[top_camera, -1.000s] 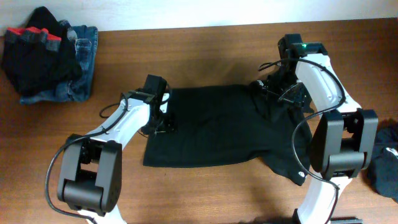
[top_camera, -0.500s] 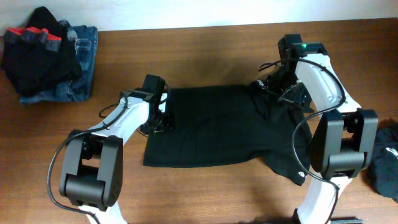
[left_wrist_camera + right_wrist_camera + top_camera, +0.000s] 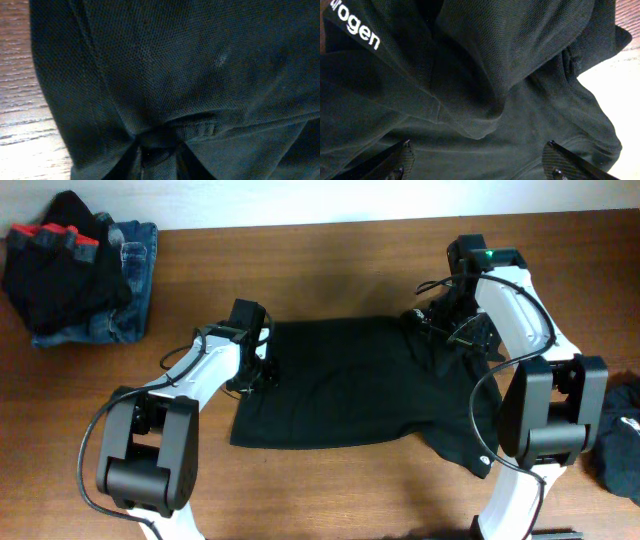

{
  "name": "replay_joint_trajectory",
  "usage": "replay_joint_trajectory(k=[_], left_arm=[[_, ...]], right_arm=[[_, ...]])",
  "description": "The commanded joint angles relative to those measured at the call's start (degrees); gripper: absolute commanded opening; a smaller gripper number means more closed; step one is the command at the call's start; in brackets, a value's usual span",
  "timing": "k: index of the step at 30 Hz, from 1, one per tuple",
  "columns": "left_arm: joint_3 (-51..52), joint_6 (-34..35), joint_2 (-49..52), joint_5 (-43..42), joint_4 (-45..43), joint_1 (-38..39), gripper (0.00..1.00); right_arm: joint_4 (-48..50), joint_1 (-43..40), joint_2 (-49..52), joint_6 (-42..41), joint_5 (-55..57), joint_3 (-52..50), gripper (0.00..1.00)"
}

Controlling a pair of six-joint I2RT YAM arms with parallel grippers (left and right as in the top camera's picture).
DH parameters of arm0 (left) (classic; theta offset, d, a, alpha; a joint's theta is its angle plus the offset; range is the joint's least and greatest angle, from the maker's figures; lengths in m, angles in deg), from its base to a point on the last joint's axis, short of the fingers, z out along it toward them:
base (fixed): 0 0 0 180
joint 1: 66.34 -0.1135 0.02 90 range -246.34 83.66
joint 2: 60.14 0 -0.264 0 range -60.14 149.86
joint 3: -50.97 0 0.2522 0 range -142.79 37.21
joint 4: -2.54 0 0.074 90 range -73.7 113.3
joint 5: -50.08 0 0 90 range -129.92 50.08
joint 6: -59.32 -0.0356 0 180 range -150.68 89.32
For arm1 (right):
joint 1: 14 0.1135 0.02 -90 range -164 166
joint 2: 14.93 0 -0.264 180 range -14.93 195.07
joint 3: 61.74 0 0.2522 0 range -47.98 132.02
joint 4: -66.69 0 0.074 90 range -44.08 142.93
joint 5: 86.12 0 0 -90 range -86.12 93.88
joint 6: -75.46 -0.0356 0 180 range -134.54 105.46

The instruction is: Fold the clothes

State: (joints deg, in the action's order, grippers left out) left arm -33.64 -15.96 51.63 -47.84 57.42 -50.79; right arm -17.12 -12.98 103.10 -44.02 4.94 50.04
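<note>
The black top (image 3: 340,385) of the clothes lies spread flat in the middle of the wooden table (image 3: 330,270). At its left edge my left gripper (image 3: 262,372) presses down. In the left wrist view the cloth (image 3: 190,65) bunches into a tight pinch between the jaws (image 3: 157,152), which are closing on it. My right gripper (image 3: 440,330) hovers over the crumpled upper right part of the top. There its ridged fingertips (image 3: 402,157) stand wide apart with rumpled cloth (image 3: 485,75) below them and nothing gripped (image 3: 480,159). White lettering (image 3: 360,27) shows on the fabric.
A pile of black and red garments (image 3: 65,260) rests on blue jeans (image 3: 135,290) at the back left corner. Another dark garment (image 3: 620,445) lies at the right edge of the table. A pale wall (image 3: 300,200) runs behind the table.
My left gripper is closing on the left edge of the top, gathering a fold. The right arm and the rest of the garment have stayed put.
</note>
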Motion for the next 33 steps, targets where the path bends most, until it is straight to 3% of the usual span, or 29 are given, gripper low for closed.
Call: replay_joint_trajectory(k=[1,7,21,33], left_arm=[[-0.3,0.0,1.0,0.3,-0.2,-0.3,0.15],[-0.3,0.0,1.0,1.9,0.1,-0.3,0.01],[-9.1,-0.6,1.0,11.0,9.2,-0.3,0.01],[-10.0,-0.6,1.0,16.0,10.9,-0.3,0.06]], right_arm=[[0.0,0.5,0.3,0.4,0.9,-0.4,0.86],[0.0,0.5,0.3,0.4,0.9,-0.4,0.86],[0.2,0.5,0.3,0.8,1.0,-0.4,0.86],[0.2,0.5,0.3,1.9,0.9,-0.4,0.86]])
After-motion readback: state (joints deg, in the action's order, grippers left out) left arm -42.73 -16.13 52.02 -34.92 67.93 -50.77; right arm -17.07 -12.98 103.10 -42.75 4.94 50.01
